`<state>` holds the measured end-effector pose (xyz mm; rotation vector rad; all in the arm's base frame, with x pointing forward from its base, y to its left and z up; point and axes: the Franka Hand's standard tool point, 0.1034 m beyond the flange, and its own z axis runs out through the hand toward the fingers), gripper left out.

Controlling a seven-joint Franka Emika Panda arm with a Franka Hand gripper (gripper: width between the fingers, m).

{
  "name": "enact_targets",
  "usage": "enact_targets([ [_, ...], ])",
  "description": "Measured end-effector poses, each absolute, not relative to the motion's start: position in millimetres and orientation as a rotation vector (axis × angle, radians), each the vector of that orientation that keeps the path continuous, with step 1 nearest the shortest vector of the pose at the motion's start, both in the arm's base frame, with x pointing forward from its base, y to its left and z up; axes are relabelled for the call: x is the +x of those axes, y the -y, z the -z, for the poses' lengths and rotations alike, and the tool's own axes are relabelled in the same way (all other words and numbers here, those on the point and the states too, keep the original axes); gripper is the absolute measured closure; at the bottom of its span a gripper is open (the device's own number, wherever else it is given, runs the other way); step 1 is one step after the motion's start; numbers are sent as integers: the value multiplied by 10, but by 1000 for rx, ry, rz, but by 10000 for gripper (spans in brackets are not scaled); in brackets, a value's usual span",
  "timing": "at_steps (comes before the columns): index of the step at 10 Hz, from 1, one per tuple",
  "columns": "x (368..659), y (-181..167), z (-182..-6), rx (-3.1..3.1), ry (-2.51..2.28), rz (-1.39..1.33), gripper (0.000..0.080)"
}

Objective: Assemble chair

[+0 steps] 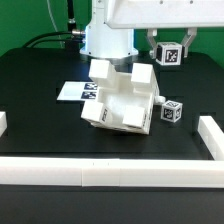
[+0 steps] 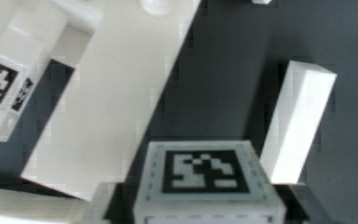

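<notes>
White plastic: every chair piece here is made of it, and the pieces carry black-and-white tags.
Joined so far: the chair assembly (image 1: 120, 100) sits tilted in the middle of the black table (image 1: 40, 135). A slab, panels and posts look fitted together, though the frames do not show exactly which joints are made.
In hand: the gripper (image 1: 170, 42) is clamped on one tagged small cube (image 2: 201, 172). It is held clear above the table, beside the assembly toward the exterior view's right.
Waiting: a loose small cube lies on the table near the assembly, on the exterior view's right.
Progress: by my judgement well past the middle, since the body is built.
Left to do: the held cube and the loose one both have to be attached.
Count, chair: one assembly, one held cube and one loose cube.
Count, other: one marker board (image 1: 70, 92) behind the assembly, and white border rails (image 1: 110, 172) along the front and at both sides.
</notes>
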<state>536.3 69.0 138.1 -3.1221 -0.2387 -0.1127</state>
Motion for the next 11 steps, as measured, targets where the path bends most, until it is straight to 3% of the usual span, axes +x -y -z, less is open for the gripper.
enact_targets([
  [5,5414,-455,-1458,-3120,321,134,531],
  [11,5428,-262,-1400,-3129,347,134,531],
])
